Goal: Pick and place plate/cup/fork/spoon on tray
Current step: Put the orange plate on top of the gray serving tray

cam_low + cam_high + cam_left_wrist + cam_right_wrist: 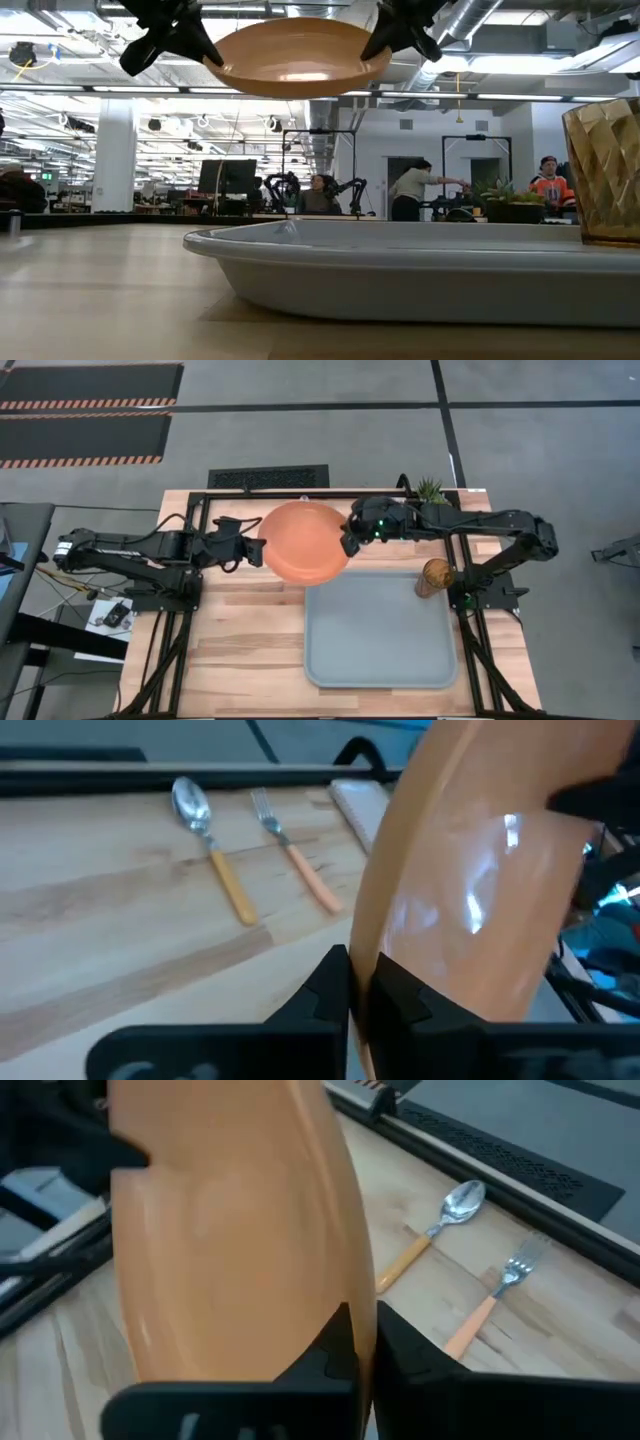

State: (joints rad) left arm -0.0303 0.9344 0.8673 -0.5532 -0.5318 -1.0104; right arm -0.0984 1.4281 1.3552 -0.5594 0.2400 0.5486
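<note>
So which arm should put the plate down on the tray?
Probably the right: its tool grips the plate on the tray's side. The left tool holds the far edge, away from it.

From above, the spoon (210, 840) and fork (293, 858) are hidden beneath the raised plate (305, 540), the cup (607, 170) is cut off by the low view's right edge, and the tray (420, 270) is cropped there too, its far rim unseen.
</note>
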